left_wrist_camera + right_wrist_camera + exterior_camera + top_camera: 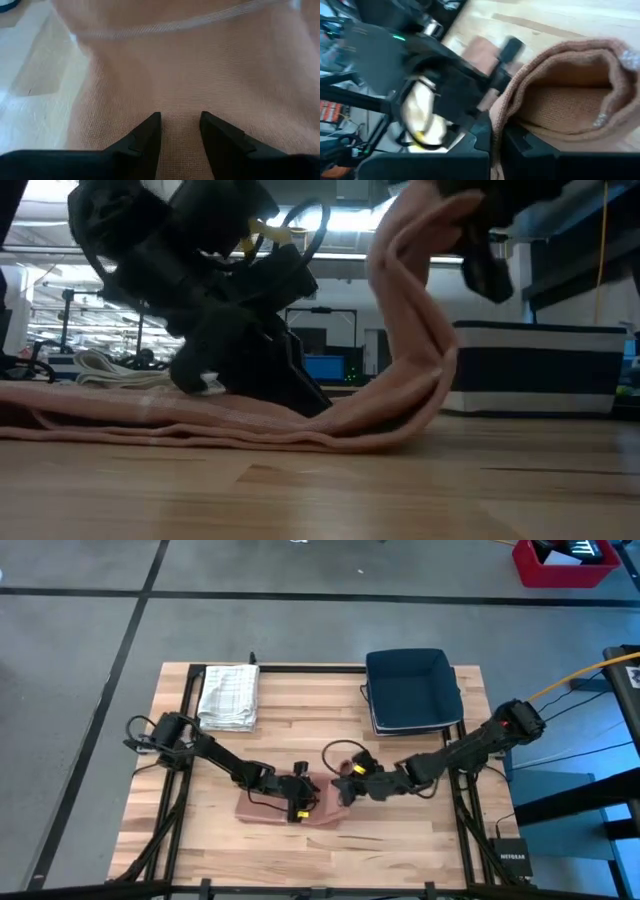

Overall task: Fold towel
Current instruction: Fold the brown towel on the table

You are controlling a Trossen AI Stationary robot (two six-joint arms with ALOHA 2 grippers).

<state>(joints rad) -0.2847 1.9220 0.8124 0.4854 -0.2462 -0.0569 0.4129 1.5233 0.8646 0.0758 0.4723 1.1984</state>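
my left gripper (pixel 180 131) – low, fingers parted, pressing flat on pink towel (pixel 262 808) | my right gripper (pixel 346 786) – clamped on towel's edge, lifted above it

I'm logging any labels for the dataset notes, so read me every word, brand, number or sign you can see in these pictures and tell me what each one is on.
"NETGEAR", apparently: white lettering on the small black box beside the table's near right corner, high view; tiny, so uncertain.
Red bin, top right of the high view: white contents, nothing readable.
Screens behind the table, low view: too blurred to read.
Pink towel, checked towel, dark blue basket: no text.
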